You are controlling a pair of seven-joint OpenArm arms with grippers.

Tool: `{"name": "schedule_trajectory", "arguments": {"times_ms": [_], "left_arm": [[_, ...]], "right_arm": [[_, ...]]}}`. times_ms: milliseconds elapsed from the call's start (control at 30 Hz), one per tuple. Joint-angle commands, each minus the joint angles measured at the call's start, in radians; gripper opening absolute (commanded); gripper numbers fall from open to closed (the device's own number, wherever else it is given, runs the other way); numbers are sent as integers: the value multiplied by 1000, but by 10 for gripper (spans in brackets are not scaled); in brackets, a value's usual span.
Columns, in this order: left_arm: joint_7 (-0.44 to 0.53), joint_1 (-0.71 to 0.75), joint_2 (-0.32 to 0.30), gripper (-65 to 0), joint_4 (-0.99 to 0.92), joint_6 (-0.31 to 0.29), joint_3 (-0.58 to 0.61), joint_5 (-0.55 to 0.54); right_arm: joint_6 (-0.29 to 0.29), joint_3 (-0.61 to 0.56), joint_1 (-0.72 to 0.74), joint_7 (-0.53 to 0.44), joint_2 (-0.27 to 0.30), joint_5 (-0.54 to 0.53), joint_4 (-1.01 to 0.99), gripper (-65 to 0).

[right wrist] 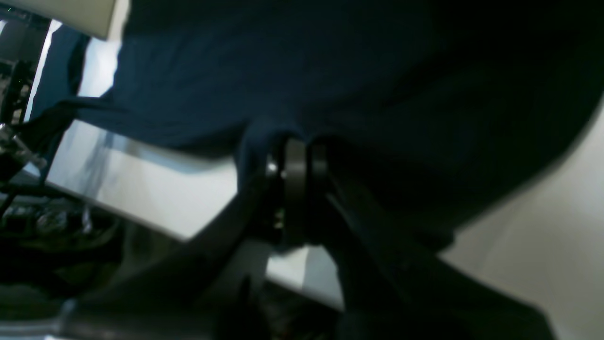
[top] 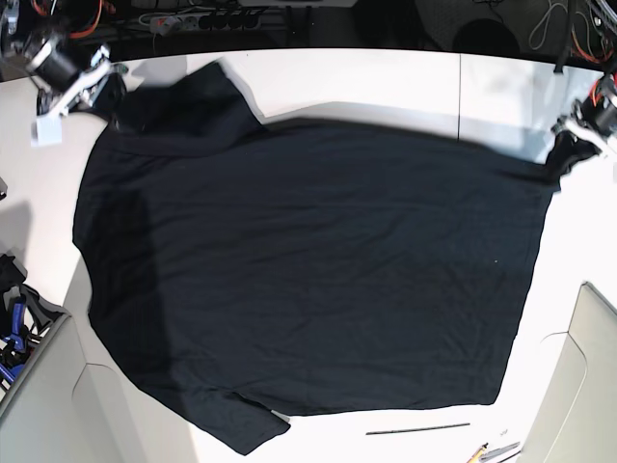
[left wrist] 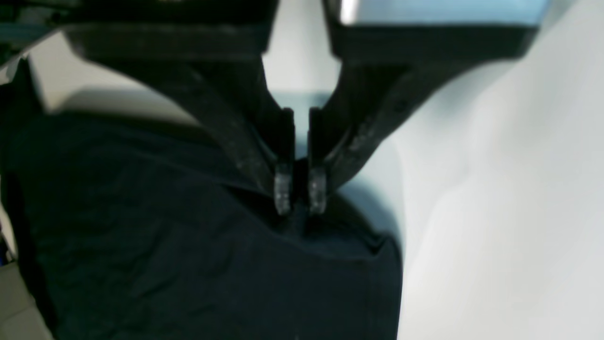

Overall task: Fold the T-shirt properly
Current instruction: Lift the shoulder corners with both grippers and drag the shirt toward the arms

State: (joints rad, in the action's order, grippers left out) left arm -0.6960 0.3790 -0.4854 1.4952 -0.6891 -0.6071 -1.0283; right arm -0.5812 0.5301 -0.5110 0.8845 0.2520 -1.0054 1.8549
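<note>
fold step in hand: far edge of t-shirt gripped at both corners, lifted and being carried.
the t-shirt [top: 308, 270] is held up by its far edge over the white worktop [top: 366, 82]. left end effector [left wrist: 300, 191] is closed on its far edge at one corner; right end effector [right wrist: 297, 189] is closed on cloth at the other. next move, as judged: keep edge taut, carry it over to the near edge.

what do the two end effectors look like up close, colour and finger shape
Both are black. The left end effector has two angled black fingers tapering down from a wide black body, ending in small ridged, translucent grey pads. The right end effector looks similarly dark and tapered, though blurred. In the base view both wrists show white parts.
</note>
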Motion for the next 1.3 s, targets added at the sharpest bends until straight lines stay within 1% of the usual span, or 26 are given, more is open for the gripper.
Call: {"name": "schedule_trajectory", "arguments": {"times_ms": [0,100,167,233,433,500,567,700,767,933,1000,1100,1267], "left_arm": [[16,-13,-22,-650,15,-9,-8,2],[35,-51,-21,-650,14,-9,-8,50],[68,-80,-21,-650,6,4,-8,99],[79,-116,-21,-650,-12,16,-8,129],[98,-212,-21,-650,-97,16,27,180],[104,-238,-21,-650,-121,16,36,182],[108,-266,-21,-650,-138,16,50,199],[159,-322,-21,-650,-184,16,82,274],[172,-349,-21,-650,-210,16,109,301],[218,-433,-21,-650,-298,16,170,362],[241,-465,-21,-650,-339,16,187,388],[274,-507,-21,-650,-389,16,202,419],[274,-555,-21,-650,-431,16,202,420]], "right_arm": [[-6,8,23,-20,11,-4,17,-650],[-2,8,90,-19,11,24,8,-650],[2,8,133,-20,12,34,-11,-650],[2,8,176,-20,12,38,-34,-650],[2,6,318,-20,14,38,-153,-650],[2,6,366,-20,14,46,-193,-650],[1,6,412,-20,14,45,-229,-650],[1,6,508,-26,14,68,-296,-650],[1,6,558,-35,14,87,-343,-650],[0,5,678,-36,14,93,-479,-650],[0,4,714,-36,14,100,-520,-650],[-1,4,753,-41,13,140,-566,-650],[-3,-17,774,-92,13,204,-629,-650]]}}
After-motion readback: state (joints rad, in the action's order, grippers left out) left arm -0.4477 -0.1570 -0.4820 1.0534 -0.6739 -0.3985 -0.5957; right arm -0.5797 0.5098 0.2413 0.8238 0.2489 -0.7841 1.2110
